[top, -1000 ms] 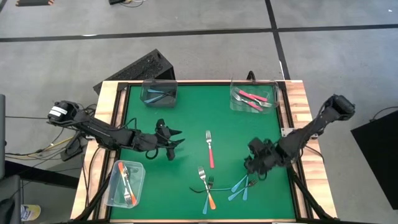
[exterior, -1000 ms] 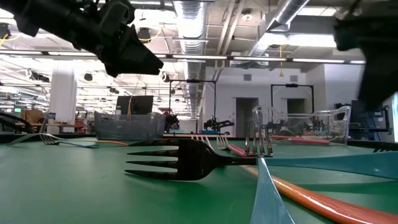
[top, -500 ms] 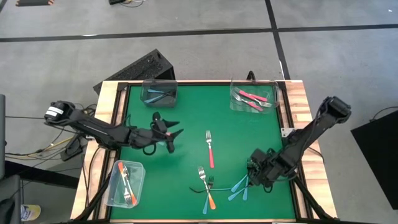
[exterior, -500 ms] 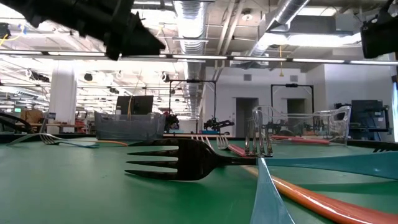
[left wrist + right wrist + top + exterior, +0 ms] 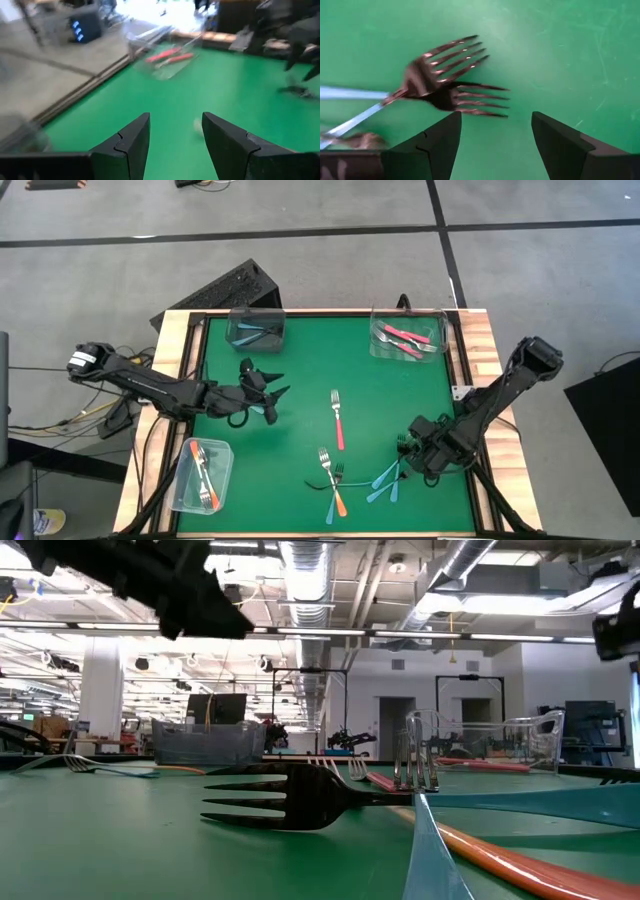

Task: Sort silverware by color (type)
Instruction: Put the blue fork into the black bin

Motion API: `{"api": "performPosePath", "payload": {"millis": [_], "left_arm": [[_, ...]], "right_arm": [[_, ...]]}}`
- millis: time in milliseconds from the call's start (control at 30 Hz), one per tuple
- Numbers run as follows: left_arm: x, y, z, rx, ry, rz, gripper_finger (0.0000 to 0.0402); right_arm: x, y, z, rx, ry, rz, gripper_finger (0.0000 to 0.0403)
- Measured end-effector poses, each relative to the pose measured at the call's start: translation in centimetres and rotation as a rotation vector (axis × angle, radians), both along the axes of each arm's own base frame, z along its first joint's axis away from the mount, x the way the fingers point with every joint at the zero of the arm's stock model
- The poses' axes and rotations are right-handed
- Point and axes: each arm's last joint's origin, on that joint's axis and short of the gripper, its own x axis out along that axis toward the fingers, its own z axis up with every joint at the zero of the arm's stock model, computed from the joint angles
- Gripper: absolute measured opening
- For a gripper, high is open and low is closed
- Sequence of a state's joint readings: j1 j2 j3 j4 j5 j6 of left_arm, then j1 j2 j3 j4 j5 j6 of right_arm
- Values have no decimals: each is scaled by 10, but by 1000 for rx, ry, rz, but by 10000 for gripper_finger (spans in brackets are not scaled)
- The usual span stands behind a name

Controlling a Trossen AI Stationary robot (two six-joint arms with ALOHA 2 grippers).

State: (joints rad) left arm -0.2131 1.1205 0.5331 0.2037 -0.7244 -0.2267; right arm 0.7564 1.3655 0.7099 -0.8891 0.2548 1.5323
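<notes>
Loose silverware lies flat on the green table. A pink-handled fork is near the middle. Blue-handled forks and an orange-handled fork lie crossed toward the near edge. My right gripper hangs open, pointing steeply down. It is just above the tines of the blue-handled forks, and I see nothing between its fingers. My left gripper hovers open over the table's left half. It points toward the far right and holds nothing.
Three clear containers stand on the table. One at the far left holds blue forks. One at the far right holds pink forks. One at the near left holds orange forks. The pink-handled fork lies on the green table between the two arms.
My right gripper has sunk and moved toward the near edge, tipping steeper until it is over the blue forks' tines. My left gripper has risen and drawn back toward the far left, tipping up closer to level. Both have stayed open, and no fork has moved.
</notes>
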Motion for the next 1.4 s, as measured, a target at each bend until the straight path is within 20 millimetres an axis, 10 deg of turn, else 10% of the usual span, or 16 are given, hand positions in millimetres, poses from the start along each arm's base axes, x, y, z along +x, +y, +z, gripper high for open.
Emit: {"api": "performPosePath", "payload": {"millis": [300, 967, 1400], "left_arm": [[-1, 2, -3, -11, -3, 84, 169], [-1, 3, -3, -1, 3, 87, 169], [0, 2, -7, -14, 20, 82, 169]], "right_arm": [[-6, -8, -23, 73, -46, -17, 263], [-5, -16, -3, 60, -260, -42, 71], [-18, -32, -9, 70, -327, -221, 198]]}}
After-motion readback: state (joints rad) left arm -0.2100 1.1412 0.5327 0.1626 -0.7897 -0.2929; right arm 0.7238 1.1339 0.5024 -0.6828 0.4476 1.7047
